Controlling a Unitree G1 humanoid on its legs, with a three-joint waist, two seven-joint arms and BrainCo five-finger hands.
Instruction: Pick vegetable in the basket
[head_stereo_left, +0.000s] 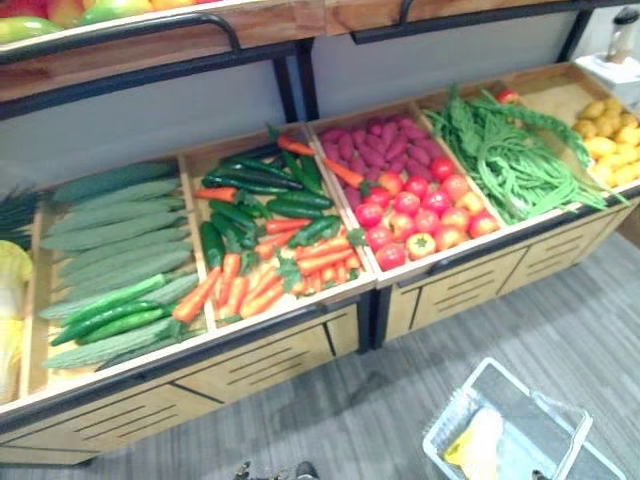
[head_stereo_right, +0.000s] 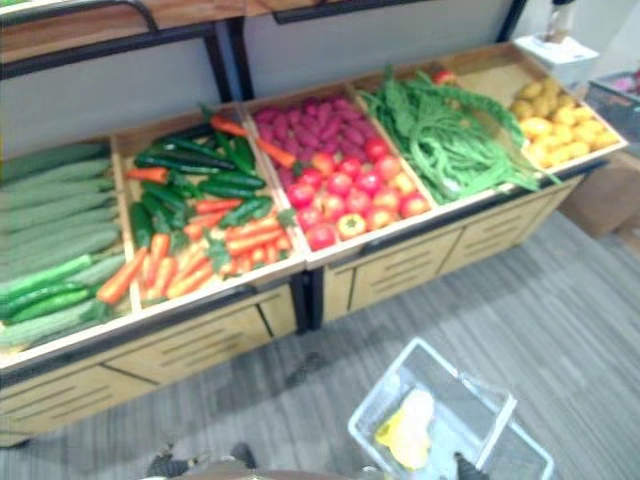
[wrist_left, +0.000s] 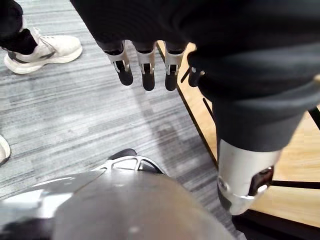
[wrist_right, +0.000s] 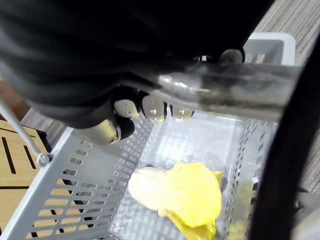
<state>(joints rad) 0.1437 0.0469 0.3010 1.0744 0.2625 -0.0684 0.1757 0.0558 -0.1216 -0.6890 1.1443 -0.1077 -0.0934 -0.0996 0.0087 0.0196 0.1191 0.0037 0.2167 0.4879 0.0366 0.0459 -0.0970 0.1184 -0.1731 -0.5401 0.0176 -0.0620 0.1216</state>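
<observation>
a pale grey mesh basket shows at the lower right of the head views, a pale yellow leafy vegetable lying on its bottom. the right hand is curled round the basket's handle. the left hand hangs slack and straight-fingered, grasping nothing, beside the wooden produce stand; a person's white shoe is at upper left.

The basket is cut off by the head views' lower edge. The yellow and white leafy vegetable lying in it is too blurred to name. In the right wrist view the handle is a smear across the curled fingers of the right hand. Pale leafy heads at the far left and fruit on the upper shelf run past the edges.
</observation>
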